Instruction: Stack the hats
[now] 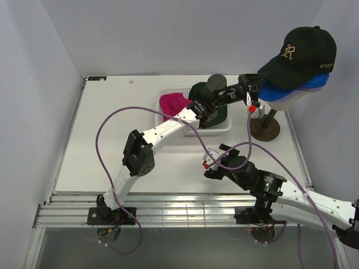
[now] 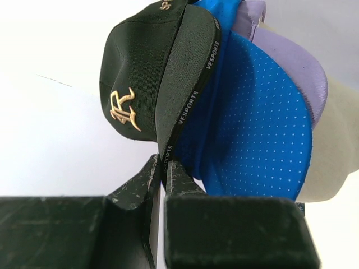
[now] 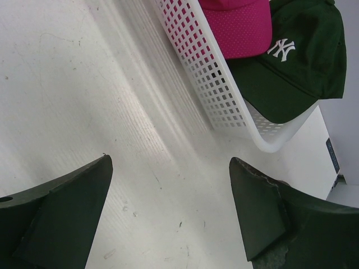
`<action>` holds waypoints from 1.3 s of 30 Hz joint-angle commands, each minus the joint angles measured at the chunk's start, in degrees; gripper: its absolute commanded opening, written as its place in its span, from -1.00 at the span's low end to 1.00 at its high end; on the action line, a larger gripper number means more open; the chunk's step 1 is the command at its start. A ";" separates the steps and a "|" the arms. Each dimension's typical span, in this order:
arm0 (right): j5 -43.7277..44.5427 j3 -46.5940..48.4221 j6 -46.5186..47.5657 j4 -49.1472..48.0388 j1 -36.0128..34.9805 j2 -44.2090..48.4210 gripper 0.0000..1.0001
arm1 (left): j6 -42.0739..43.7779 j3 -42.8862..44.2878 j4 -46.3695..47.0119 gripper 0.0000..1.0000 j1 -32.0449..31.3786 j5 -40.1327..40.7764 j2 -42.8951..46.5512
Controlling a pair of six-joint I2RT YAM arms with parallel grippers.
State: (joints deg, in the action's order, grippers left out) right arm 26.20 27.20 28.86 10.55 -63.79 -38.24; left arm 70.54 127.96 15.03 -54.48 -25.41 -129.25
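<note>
**Three caps on the head, two in the basket, left claw pinching the black one's brim**

The black cap [image 1: 305, 53] sits on top of the pile on the cream mannequin head [image 1: 286, 102], which is on a brown stand [image 1: 265, 128] at the far right of the table [image 1: 112, 145]. Under it is the blue cap [image 1: 280, 92], and under that the lavender cap [image 1: 320, 84].

The left gripper [image 2: 164, 174] is clamped on the edge of the black cap's brim. In the left wrist view you can see the brim sandwiched between the two fingers.

Readable stuff on the black cap: a gold emblem on the front that looks like stylised letters, though I can't make them out for sure. There's gold "SPORTS" on the side, and "VESPORTS" printed three times along the tape on the brim edge. That one may be the tail of a longer word, can't tell. The blue brim has tiny perforations on its underside.

The magenta cap [image 3: 238, 25] and the dark green cap [image 3: 297, 61] lie side by side in the white mesh basket [image 3: 213, 84], touching each other. The green one has a white NY logo and its brim lies inside the basket rim.

The right gripper [image 3: 168, 207] hovers over bare table near the basket, fingers spread wide with nothing between them.
</note>
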 commanded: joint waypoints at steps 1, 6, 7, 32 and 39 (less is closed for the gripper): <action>0.52 0.13 -0.74 -2.37 -0.11 0.27 0.79 | -0.14 -0.87 -3.25 -1.00 -0.01 -3.59 3.74; 0.70 -0.04 -0.65 -2.37 -0.11 -0.26 0.79 | -0.76 3.16 -9.12 -1.00 1.30 -8.60 4.97; 0.70 -0.04 -0.56 -2.37 -0.11 -0.34 0.79 | -0.15 3.69 -11.31 -1.00 1.39 -10.00 5.06; 0.87 0.05 0.05 -2.37 -0.11 -0.08 0.79 | 3.81 2.12 -26.01 -1.00 5.00 -18.10 6.56; 0.79 0.05 0.05 -2.29 -0.11 -0.08 0.79 | 5.31 1.76 -28.56 -1.00 5.00 -18.36 6.38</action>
State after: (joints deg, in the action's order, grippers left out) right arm 26.65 27.20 28.95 10.50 -63.77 -38.74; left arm 76.29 130.15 -6.00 -49.67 -40.36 -125.47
